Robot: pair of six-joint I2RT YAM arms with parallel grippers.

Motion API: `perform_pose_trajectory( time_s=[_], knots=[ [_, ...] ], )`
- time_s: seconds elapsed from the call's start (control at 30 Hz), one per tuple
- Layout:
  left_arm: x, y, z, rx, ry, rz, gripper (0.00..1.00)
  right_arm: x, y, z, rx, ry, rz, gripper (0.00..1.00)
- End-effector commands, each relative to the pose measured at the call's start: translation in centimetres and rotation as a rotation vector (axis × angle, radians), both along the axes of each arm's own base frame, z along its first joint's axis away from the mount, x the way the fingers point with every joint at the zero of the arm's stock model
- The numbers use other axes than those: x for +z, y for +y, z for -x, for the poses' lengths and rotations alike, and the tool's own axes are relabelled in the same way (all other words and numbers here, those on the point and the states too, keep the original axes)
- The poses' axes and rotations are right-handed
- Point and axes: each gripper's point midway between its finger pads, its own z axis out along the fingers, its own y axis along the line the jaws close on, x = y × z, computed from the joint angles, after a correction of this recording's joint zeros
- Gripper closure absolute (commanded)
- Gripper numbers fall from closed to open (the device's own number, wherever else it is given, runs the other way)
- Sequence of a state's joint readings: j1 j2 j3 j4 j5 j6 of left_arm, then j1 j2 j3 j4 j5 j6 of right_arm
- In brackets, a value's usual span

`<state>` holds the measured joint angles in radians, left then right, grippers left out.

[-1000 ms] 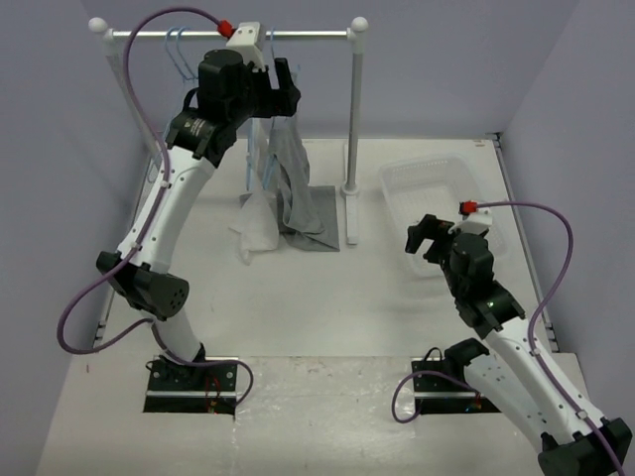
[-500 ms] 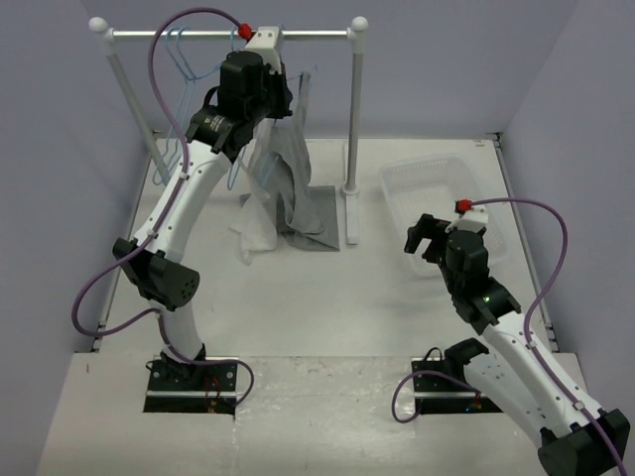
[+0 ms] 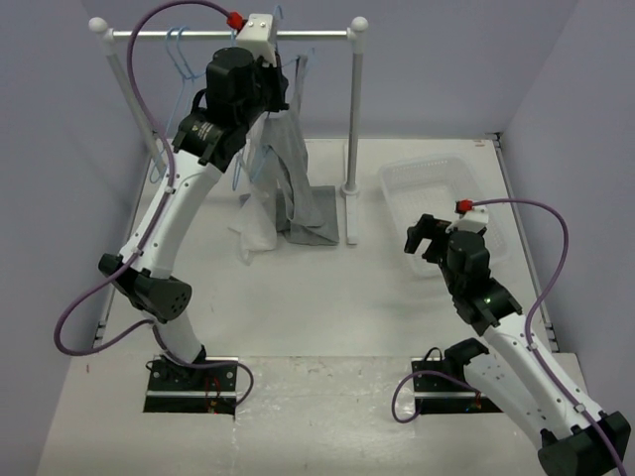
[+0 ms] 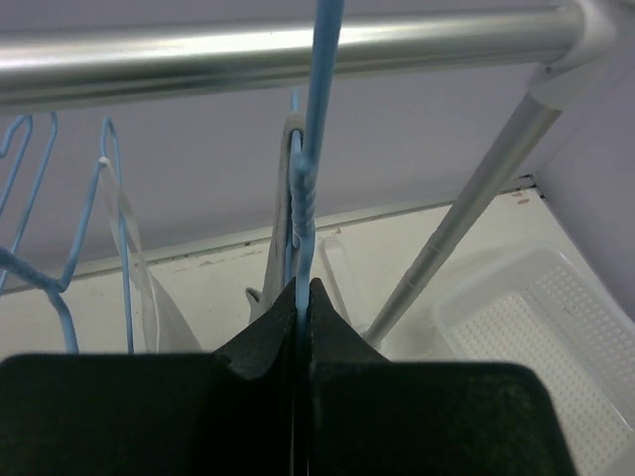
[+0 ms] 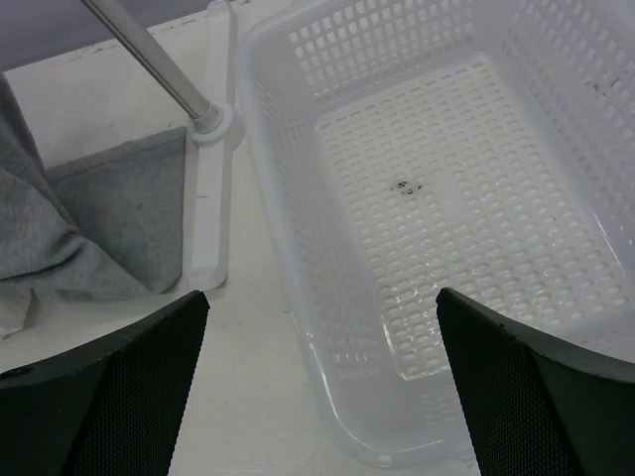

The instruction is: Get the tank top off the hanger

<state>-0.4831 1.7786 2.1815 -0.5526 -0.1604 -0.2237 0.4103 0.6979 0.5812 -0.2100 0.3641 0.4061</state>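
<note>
The grey tank top [image 3: 296, 183] hangs from a light-blue hanger [image 3: 301, 67] on the rail, its hem pooled on the table. My left gripper [image 3: 276, 87] is up by the rail, just under the hook. In the left wrist view its jaws [image 4: 303, 290] are shut on the hanger's twisted neck [image 4: 306, 193], with a grey strap [image 4: 281, 213] right behind it. My right gripper [image 3: 423, 236] hovers low at the basket's near-left corner. Seen from the right wrist, the gripper [image 5: 322, 317] stands open and empty, with the tank top's hem [image 5: 60, 233] at far left.
A metal rail [image 3: 198, 34] on two posts carries several spare blue hangers [image 3: 181, 55]. A white garment [image 3: 256, 223] hangs left of the tank top. A white perforated basket [image 3: 397, 178] sits right of the rack's right post [image 3: 350, 119].
My left gripper has shut on the hanger's neck and risen closer to the rail. The tank top has swayed a little. The right arm barely moved.
</note>
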Motion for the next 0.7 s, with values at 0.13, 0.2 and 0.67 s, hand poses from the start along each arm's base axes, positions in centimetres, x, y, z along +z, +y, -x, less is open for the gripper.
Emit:
perform_pose_trajectory(
  time_s=[0.13, 0.2, 0.67],
  knots=[
    [6.1, 0.1, 4.9, -0.082, -0.173, 0.063, 1.0, 1.4, 0.7, -0.1, 0.037, -0.047, -0.021, 0.01],
    [4.5, 0.4, 5.8, -0.077, -0.136, 0.064, 1.0, 1.5, 0.9, -0.1, 0.05, -0.044, -0.019, 0.01],
    [-6.8, -0.4, 16.9, -0.272, 0.081, 0.094, 1.0, 3.5, 7.3, 1.2, 0.439, -0.129, -0.078, 0.01]
  ],
)
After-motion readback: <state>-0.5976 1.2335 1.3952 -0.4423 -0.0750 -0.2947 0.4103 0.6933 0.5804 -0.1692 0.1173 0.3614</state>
